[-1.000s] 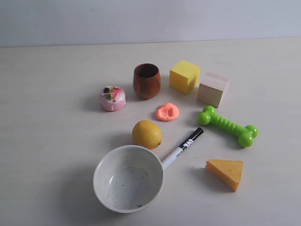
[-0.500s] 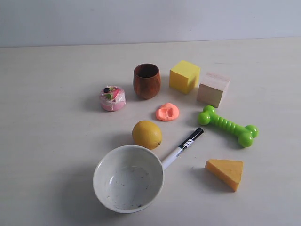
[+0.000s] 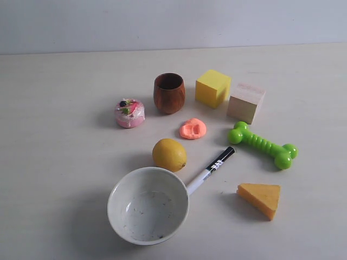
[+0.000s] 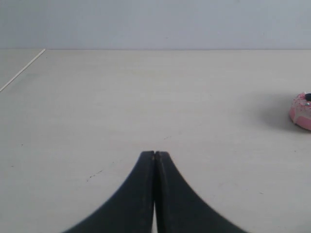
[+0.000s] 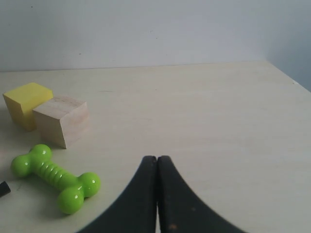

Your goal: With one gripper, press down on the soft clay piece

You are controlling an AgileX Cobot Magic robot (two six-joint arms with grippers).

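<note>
The soft clay piece (image 3: pixel 192 129) is a flattened, dented salmon-orange lump lying on the table between the wooden cup and the green bone toy. No arm or gripper shows in the exterior view. In the left wrist view my left gripper (image 4: pixel 154 153) is shut with nothing held, over bare table, with the pink cake toy (image 4: pixel 301 110) far off at the frame edge. My right gripper (image 5: pixel 157 158) is also shut and holds nothing; the clay is out of both wrist views.
Around the clay stand a brown wooden cup (image 3: pixel 169 92), yellow cube (image 3: pixel 212 87), wooden block (image 3: pixel 246 102), green bone toy (image 3: pixel 262 144), lemon (image 3: pixel 169 154), marker (image 3: pixel 211 169), white bowl (image 3: pixel 148 205), cheese wedge (image 3: pixel 261 198) and pink cake toy (image 3: pixel 129 112).
</note>
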